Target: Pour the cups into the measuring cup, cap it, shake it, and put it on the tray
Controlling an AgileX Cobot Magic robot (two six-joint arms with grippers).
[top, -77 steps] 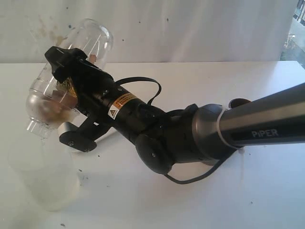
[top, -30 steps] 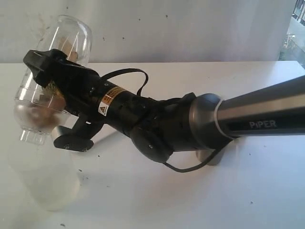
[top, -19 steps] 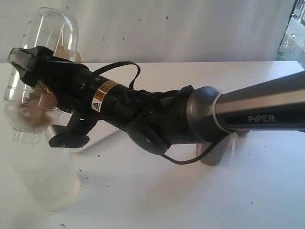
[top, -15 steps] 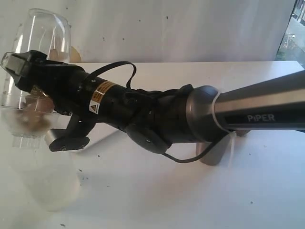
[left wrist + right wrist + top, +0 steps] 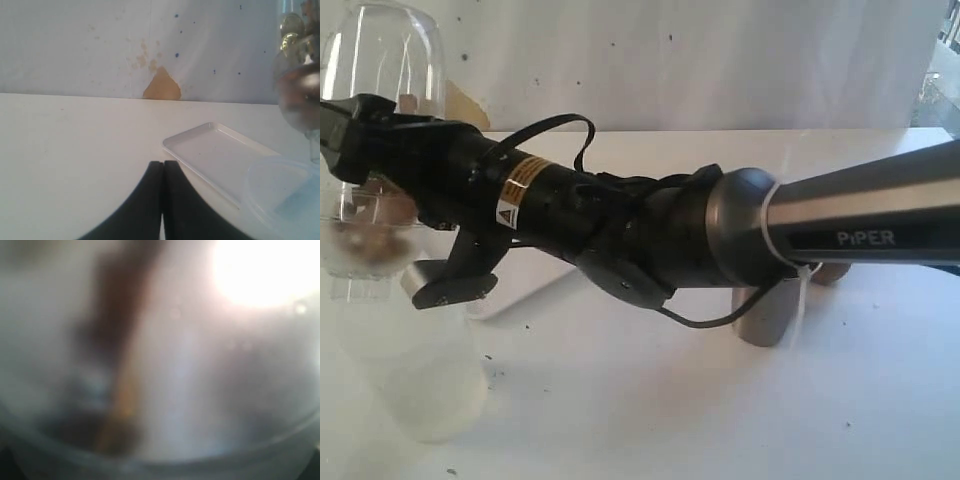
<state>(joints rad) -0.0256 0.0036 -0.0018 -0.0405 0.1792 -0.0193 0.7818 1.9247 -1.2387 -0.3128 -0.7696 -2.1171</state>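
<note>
Right gripper (image 5: pixel 390 195): clamped around the measuring cup (image 5: pixel 365 235), held in the air upside down, probably for shaking.
Cap (image 5: pixel 390 45): at the bottom, so nothing spills.
Left gripper (image 5: pixel 162 172): fingers pressed together, empty.
Tray (image 5: pixel 220 155): on the table, free for the cup.

The measuring cup (image 5: pixel 360 215) is a see-through plastic pot. It is up in the air at the far left, about straight up and down, with a round end on top. The right gripper (image 5: pixel 390 200) squeezes it around the middle. Brown bits sit in its lower part.

The tray (image 5: pixel 215 155) is flat and white, with round corners and a low rim. It lies on the table, near the pot and lower than it.

The steel tumbler (image 5: pixel 767 318) is grey. It stands on the table, well apart from the pot, and is partly hidden. Just beside it, only a small brown piece of the wooden cup (image 5: pixel 832 272) shows.
</note>
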